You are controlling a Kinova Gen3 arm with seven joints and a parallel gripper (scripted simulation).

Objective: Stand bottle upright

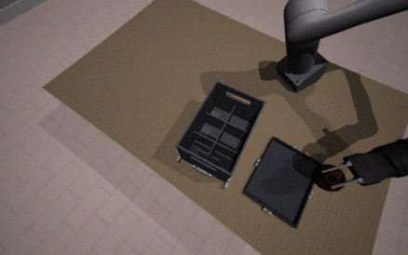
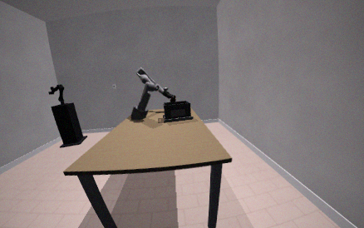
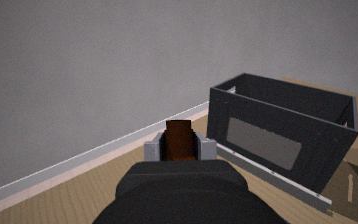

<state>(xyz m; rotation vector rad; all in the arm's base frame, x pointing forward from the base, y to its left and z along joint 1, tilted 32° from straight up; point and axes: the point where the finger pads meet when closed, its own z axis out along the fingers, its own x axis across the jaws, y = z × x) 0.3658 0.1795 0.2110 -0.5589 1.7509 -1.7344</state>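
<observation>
The grey two-finger gripper (image 1: 342, 175) grips the brown round bottle (image 1: 330, 177) at the flat dark square tray's (image 1: 263, 197) three o'clock edge, standing it and letting go not yet done.

Top view: overhead, near, tilted. Exterior: far, room-wide, across table (image 2: 154, 146). Wrist: low, forward-facing. All 3 share crate (image 1: 220, 132).

Your wooden table (image 1: 131, 65) carries the divided crate (image 1: 220, 132), the flat tray (image 1: 280, 181) beside it, and the arm's base (image 1: 291, 80)
</observation>
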